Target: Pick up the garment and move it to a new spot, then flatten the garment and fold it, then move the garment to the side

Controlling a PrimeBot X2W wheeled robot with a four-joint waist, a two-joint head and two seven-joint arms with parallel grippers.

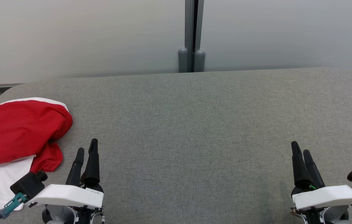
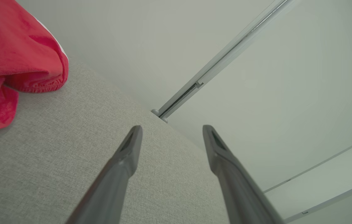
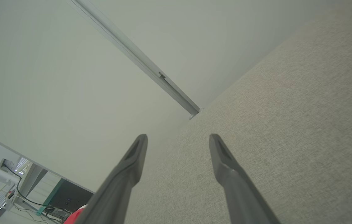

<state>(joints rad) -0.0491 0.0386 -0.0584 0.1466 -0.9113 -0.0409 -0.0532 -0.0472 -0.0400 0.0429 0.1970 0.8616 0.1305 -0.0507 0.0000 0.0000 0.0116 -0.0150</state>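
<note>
Fabric in a grey weave covers the broad table surface (image 1: 194, 130), and in the head view the crumpled red and white cloth garment (image 1: 17, 130) lies heaped against the surface's left edge, its white part reaching the near-left corner and perhaps hanging over the side. The left gripper (image 1: 87, 145) hovers just beside the heap near the front edge, and the right gripper (image 1: 299, 147) is well apart from it at the near-right corner. Both point toward the far edge, where a grey upright post (image 1: 191, 31) stands against the pale wall (image 1: 70, 37). In the left wrist view the left gripper (image 2: 172, 128) has its two dark fingers spread wide with nothing between them, and the garment (image 2: 14, 46) bulges at the upper left, clear of both fingers. In the right wrist view the right gripper (image 3: 178, 137) is likewise wide apart and empty over bare surface (image 3: 287, 124). The pick-up looks not yet begun. The main risk, I judge, is a shallow pinch: catching only the top red fold would unroll the bundle and let the rest drag or slide off the left edge. A sideways reach could also push the heap outward before the fingers close.
</note>
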